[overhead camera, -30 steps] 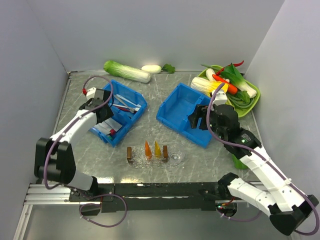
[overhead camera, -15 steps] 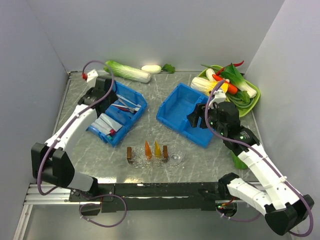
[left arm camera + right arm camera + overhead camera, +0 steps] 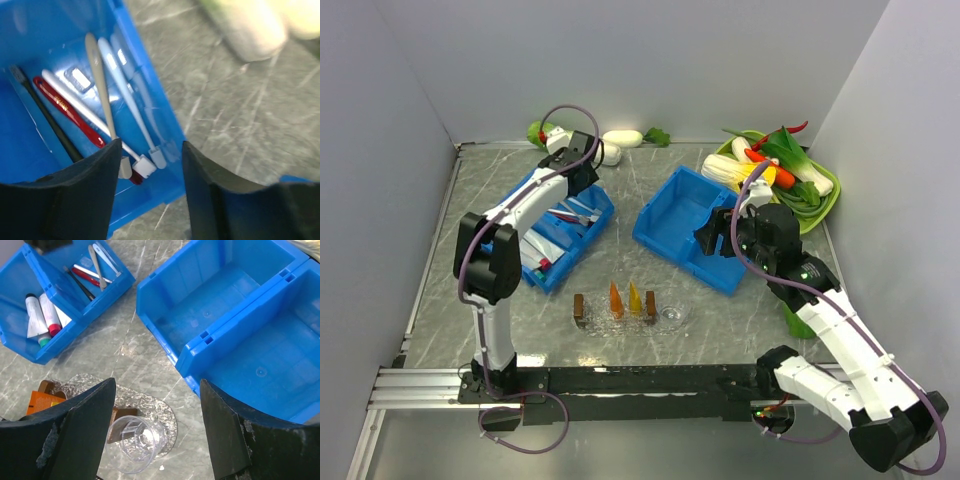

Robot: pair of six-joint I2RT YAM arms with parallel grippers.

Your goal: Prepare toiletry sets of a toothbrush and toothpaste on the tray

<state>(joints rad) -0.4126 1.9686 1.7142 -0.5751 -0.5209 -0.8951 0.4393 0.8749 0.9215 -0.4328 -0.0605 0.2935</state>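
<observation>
While hanging above the far compartment of the left-hand blue plastic bin [image 3: 607, 212], grips nothing with the left pincer [image 3: 150, 195]: released, both dark fingers [image 3: 90, 200] spread, toothbrush heads, bin floor and rim showing between them. Directly below that pincer, shows the slim, pale whitish-grey plastic toothbrush [image 3: 100, 85] lying flat on the bin floor, apart from the fingers, side by side with a pale blue toothbrush [image 3: 127, 100], a white toothbrush [image 3: 75, 97], a red toothbrush [image 3: 65, 107] and a black toothbrush [image 3: 42, 117]. Nearer the arm bases than that pincer, in the same bin's other compartment, white and pink toothpaste tubes [image 3: 40, 315] lying together. Beyond the pincer and to its right, on the grey marbled tabletop [image 3: 240, 125], blurred pale vegetables [image 3: 250, 30]. Carries the right pincer [image 3: 155, 432] equally released, fingers wide apart with nothing between, above the near wall of a second, two-compartment blue plastic bin [image 3: 225, 315]. Left of that pincer and nearer the arm bases, shows the shallow, clear, bumpy-textured oval tray [image 3: 620, 326] resting on the tabletop, well apart from the left pincer, bearing a clear plastic cup [image 3: 132, 442] at the end nearest the right pincer and small upright brown, orange and yellow pieces [image 3: 615, 300] farther left. To the right of the right pincer and farther back, a green tray of vegetables [image 3: 828, 190].
</observation>
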